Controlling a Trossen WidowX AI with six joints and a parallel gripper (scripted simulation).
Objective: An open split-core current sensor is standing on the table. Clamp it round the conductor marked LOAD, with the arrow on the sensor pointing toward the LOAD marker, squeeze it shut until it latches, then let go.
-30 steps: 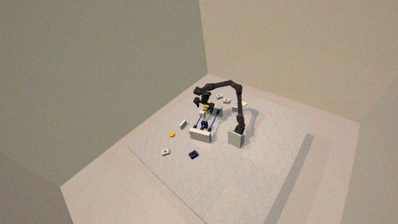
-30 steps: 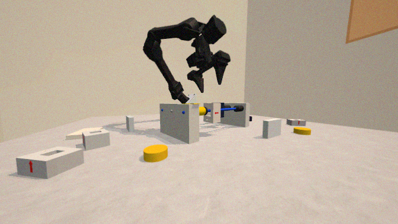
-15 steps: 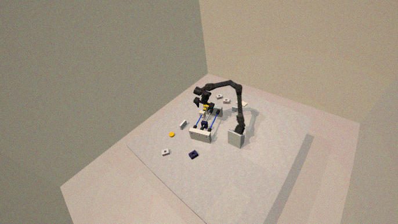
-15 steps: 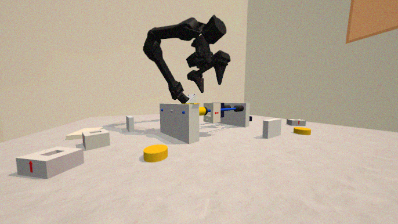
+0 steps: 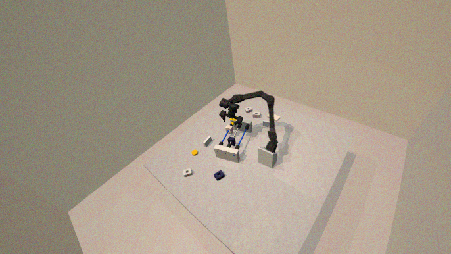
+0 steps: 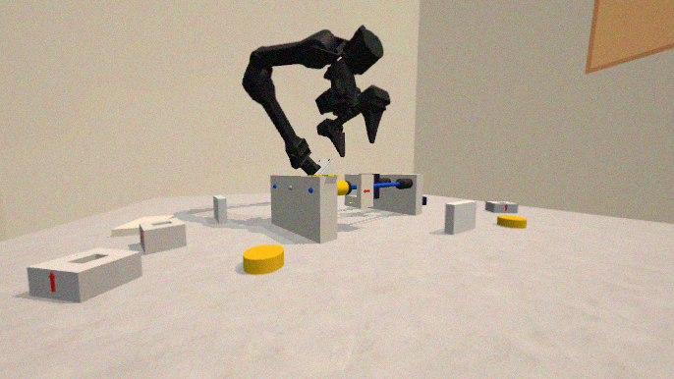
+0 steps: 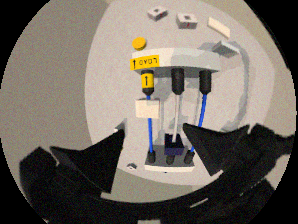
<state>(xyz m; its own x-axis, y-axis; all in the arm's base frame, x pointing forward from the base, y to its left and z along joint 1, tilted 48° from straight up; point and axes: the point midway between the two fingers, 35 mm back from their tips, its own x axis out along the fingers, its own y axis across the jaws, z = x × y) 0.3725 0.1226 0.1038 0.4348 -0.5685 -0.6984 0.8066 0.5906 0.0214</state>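
Exterior view shows your gripper (image 5: 233,121) (image 6: 358,148) (image 7: 154,129) above the conductor rack (image 5: 227,154) (image 6: 304,208) (image 7: 175,58), fingers spread and released. On the rack's LOAD-side blue conductor (image 6: 390,185) (image 7: 150,131) sits your white sensor (image 5: 227,128) (image 6: 365,190) (image 7: 147,108), its red arrow (image 6: 366,190) toward the rack's yellow marker (image 6: 343,188) (image 7: 147,81).

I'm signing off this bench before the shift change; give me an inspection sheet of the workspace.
Surface: pale, mottled; no spill seen
Job's things: cream sensor around the blue LOAD conductor, red arrow toward the yellow marker; latch cannot be told
Clutter: yellow discs, loose blocks
Gripper: jaws open, empty, above the conductors
Cables: no loose ones seen; three conductors span the grey end blocks
Surroundings: plain walls, orange panel
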